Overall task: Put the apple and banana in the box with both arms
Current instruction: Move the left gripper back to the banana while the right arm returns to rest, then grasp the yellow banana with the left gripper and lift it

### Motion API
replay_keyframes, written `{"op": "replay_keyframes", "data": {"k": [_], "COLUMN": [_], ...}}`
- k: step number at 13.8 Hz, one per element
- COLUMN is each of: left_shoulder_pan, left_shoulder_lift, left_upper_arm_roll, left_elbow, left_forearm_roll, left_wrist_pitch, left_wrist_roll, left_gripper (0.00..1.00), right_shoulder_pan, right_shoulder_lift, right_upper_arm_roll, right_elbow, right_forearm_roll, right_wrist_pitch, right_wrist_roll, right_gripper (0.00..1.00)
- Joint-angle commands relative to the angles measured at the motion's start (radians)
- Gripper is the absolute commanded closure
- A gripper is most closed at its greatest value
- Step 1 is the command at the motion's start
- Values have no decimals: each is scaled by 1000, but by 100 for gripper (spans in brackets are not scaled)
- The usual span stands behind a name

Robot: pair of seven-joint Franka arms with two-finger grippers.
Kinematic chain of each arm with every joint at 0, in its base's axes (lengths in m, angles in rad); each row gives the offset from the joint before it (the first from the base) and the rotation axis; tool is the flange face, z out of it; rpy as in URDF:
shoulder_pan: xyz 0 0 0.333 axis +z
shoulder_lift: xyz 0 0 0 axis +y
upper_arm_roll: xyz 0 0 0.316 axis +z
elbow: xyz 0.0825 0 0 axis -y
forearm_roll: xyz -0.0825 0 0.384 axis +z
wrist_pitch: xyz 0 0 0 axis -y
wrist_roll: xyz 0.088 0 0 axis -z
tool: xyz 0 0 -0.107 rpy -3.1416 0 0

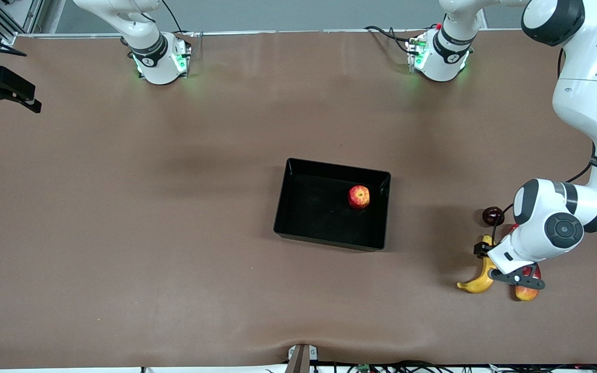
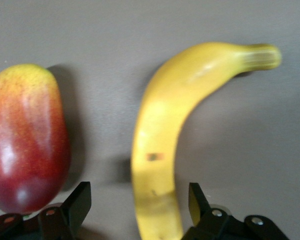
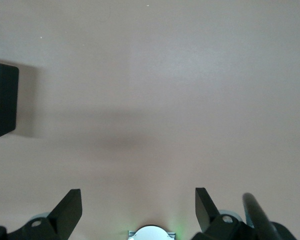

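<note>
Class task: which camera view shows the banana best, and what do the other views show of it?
The left wrist view: the banana fills it, nearly whole, between the open left claw fingers. The front view shows it small and partly hidden under the left arm. The right wrist view shows none of it.

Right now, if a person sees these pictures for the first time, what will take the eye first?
First the black box in the middle of the table, with the red apple in it. Then the left gripper at the left arm's end of the table, open, its fingers on either side of the yellow banana, with a red-yellow mango beside it. The right gripper waits, open, above bare table.
</note>
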Motion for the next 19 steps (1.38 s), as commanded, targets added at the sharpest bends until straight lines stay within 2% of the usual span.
{"op": "replay_keyframes", "data": {"k": [1, 2, 3, 7, 8, 13, 17, 19], "left_shoulder_pan": [0, -1, -3, -5, -5, -5, -11, -72], "left_shoulder_lift": [6, 2, -1, -23, -58, -227, -245, -242], "left_upper_arm_roll": [3, 3, 3, -6, -15, -209, -412, -444], "left_elbow": [3, 1, 1, -6, -26, -29, -29, -28], "left_forearm_roll": [26, 23, 20, 20, 20, 6, 7, 9], "left_wrist_pitch": [25, 23, 23, 16, 11, -206, -302, -302], "left_wrist_roll": [-5, -9, -7, 5, 5, -66, -388, -540], "left_gripper": [72, 96, 100, 100, 100, 100, 100, 100], "right_shoulder_pan": [-36, -33, -33, -28, -30, -30, -66, -62], "right_shoulder_lift": [-7, -9, -10, -23, -21, -20, -3, -4], "right_upper_arm_roll": [6, 7, 9, 10, 10, 10, 6, 6], "right_elbow": [-7, -7, -13, -31, -31, -33, -47, -64], "right_forearm_roll": [36, 36, 35, 35, 34, 31, 22, 21], "right_wrist_pitch": [0, 0, 3, 19, 19, 8, 51, 71], "right_wrist_roll": [-19, -19, -19, -19, -19, -18, -18, -18], "right_gripper": [0, 0, 0, 0, 0, 0, 0, 0]}}
